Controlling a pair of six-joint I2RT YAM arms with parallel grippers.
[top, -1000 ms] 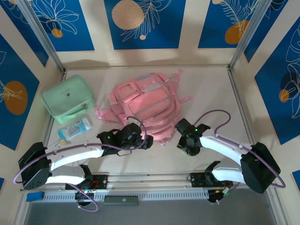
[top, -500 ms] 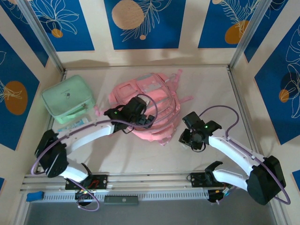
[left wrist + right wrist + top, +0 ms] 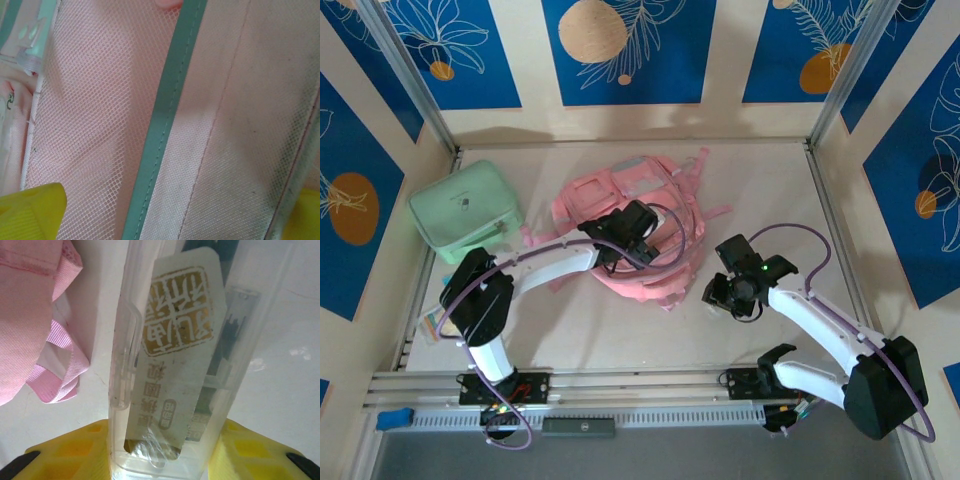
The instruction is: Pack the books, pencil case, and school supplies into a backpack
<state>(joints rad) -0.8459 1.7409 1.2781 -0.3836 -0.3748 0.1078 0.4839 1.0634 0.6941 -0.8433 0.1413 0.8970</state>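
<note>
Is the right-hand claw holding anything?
Yes, the right gripper is clamped on a clear plastic box with a gold-printed label.

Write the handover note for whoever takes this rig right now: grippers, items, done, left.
Grippers: the left gripper is open and holds nothing, close above the mesh panel of the pink backpack. The right gripper is shut on a clear plastic container with a gold-printed label, low over the table just right of the backpack.
Done: cannot tell what is already inside.
Left: get the container into the backpack. The mint-green case sits far left.
</note>
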